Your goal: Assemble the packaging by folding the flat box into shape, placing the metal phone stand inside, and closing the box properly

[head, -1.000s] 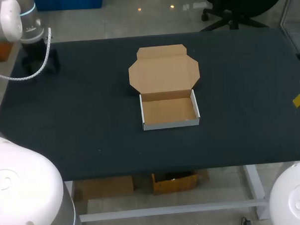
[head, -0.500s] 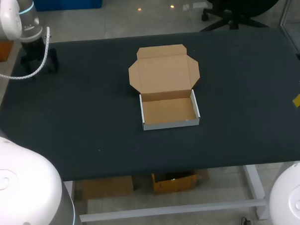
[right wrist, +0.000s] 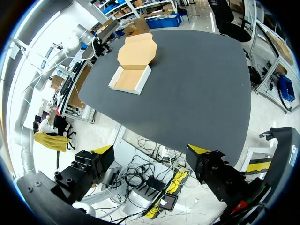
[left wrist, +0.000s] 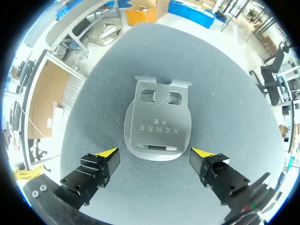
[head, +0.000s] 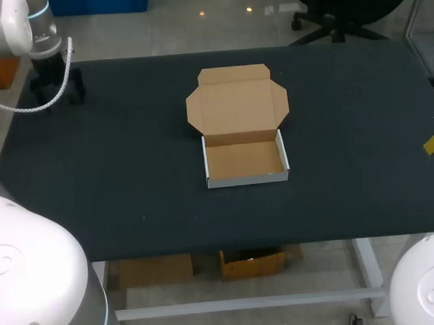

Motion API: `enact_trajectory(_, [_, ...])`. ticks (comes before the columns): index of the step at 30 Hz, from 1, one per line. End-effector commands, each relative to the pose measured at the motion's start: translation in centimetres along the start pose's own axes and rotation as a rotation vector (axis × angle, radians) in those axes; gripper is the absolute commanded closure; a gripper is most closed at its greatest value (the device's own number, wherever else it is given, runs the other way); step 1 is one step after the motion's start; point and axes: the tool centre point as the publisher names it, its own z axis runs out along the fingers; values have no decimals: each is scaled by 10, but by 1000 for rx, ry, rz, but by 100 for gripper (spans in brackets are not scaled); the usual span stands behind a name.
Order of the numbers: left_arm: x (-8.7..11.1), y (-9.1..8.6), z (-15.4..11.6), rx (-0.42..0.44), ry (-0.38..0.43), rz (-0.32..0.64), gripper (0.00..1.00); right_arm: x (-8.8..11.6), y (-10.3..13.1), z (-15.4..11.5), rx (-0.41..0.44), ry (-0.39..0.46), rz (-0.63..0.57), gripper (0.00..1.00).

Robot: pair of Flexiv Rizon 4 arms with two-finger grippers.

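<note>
The desk point(head: 117, 174): 1 dark, near-black top, matte, w/ a rectangular outline & straight edges in head view. Left wrist view gives its surface close up: grey, fine grainy texture, felt-like. Right wrist view takes in the whole top from off 1 side; corners look rounded there, edge thin. Under the near edge in head view: 1 pale metal leg point(head: 369, 271) & 1 pale crossbar point(head: 245, 303) of its frame.
</note>
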Motion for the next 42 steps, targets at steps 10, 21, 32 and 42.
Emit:
enact_trajectory(10, [4,-9,3,-12,-8,7,0,1,-1,-2,1,1,-1,0])
enact_trajectory(21, [5,-11,3,-14,-4,8,0,1,-1,-2,1,1,-1,0])
enact_trajectory(32, [4,-13,3,-13,3,17,0,1,-1,-2,1,1,-1,0])
enact_trajectory(42, [4,-18,3,-13,8,33,0,1,-1,-2,1,1,-1,0])
